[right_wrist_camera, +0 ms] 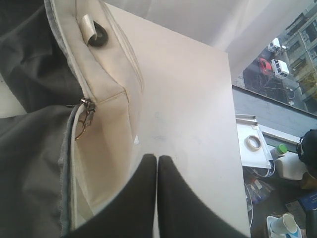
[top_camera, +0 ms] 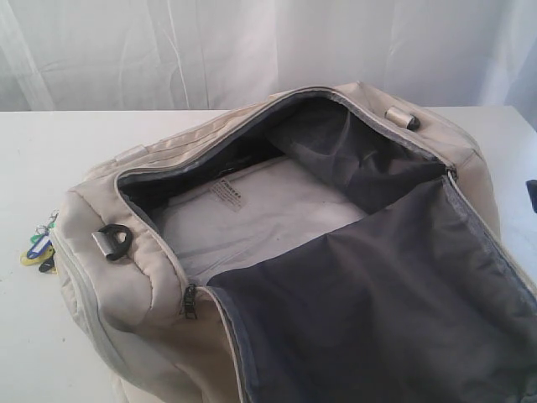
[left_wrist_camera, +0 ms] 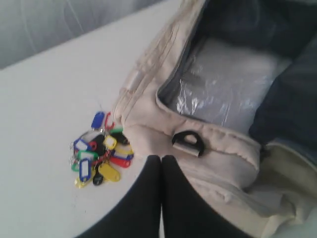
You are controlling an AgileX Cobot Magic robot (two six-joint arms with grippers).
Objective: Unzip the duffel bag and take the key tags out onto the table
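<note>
The cream duffel bag (top_camera: 134,285) lies unzipped on the white table (top_camera: 33,159), its flap thrown back so the grey lining (top_camera: 369,302) and pale bottom show. The key tags (top_camera: 39,248) lie in a bunch on the table just outside the bag's left end; the left wrist view shows the coloured key tags (left_wrist_camera: 99,153) beside the duffel bag (left_wrist_camera: 218,158). My left gripper (left_wrist_camera: 161,159) is shut and empty, hanging above the table between the tags and the bag's D-ring (left_wrist_camera: 188,142). My right gripper (right_wrist_camera: 157,159) is shut and empty over the table (right_wrist_camera: 188,109) beside the bag's other end (right_wrist_camera: 106,129).
A zipper pull (top_camera: 190,300) hangs at the bag's near corner, another zipper pull (right_wrist_camera: 86,105) at the right end. A white curtain (top_camera: 252,42) backs the table. Beyond the table's right edge lie a tape roll (right_wrist_camera: 254,143) and clutter on the floor.
</note>
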